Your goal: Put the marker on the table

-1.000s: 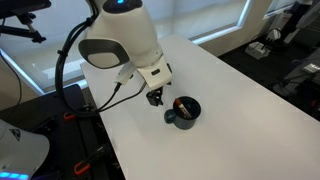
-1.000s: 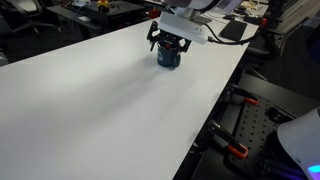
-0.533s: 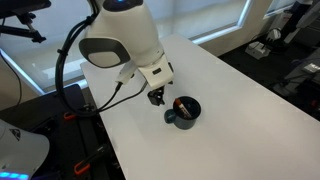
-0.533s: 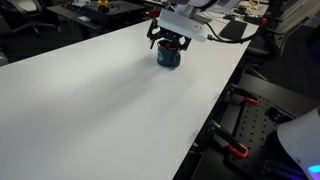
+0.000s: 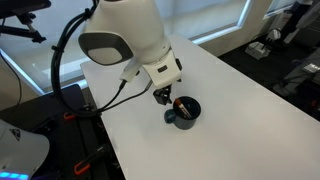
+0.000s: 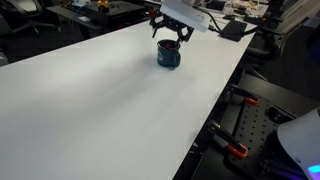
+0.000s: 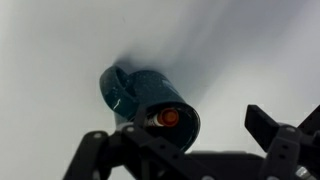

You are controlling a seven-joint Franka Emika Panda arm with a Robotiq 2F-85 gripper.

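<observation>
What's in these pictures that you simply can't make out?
Marker: wrist view shows only its red-orange end; the mug hides the rest.
Table edges: cut off in the wrist view.

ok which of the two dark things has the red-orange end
The marker, the slim stick inside the mug; the mug itself is round, handled, with no red.
</observation>
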